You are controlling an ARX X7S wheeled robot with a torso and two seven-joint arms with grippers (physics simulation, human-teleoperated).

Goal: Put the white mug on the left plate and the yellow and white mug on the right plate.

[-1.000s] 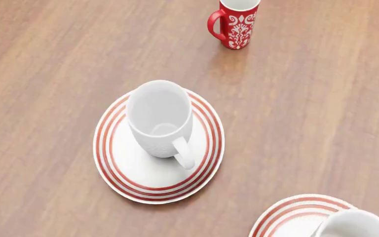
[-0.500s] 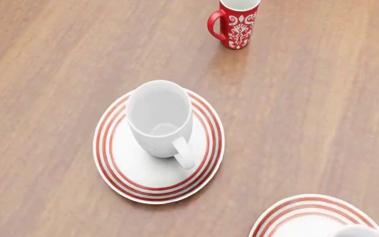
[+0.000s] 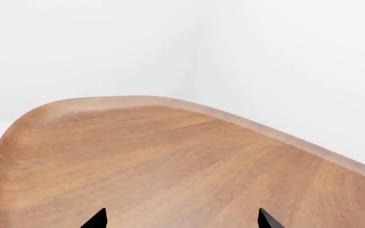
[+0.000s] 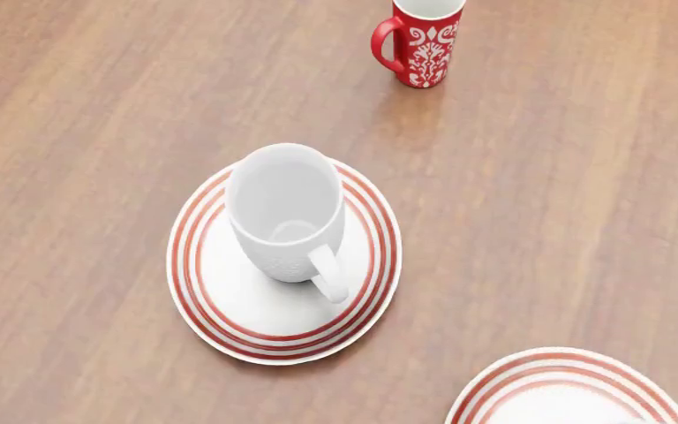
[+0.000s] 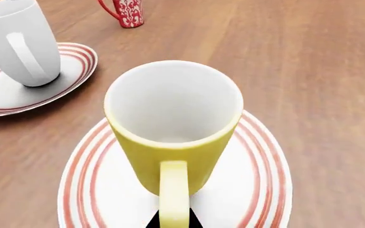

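Checking the feeds, I saw the white mug (image 4: 286,212) upright on the left plate (image 4: 215,300), the yellow and white mug (image 5: 175,128) held in the air by the right gripper, and the left gripper (image 3: 181,219) spread wide on nothing.

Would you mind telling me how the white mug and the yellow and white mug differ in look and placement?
The white mug is white all over; the yellow and white mug is yellow outside, with a yellow handle and white inside. The white mug stands on the left plate, the yellow and white mug is held in the air by the right gripper. Both are upright and empty, each with a loop handle, and the plates are alike in their red rings.
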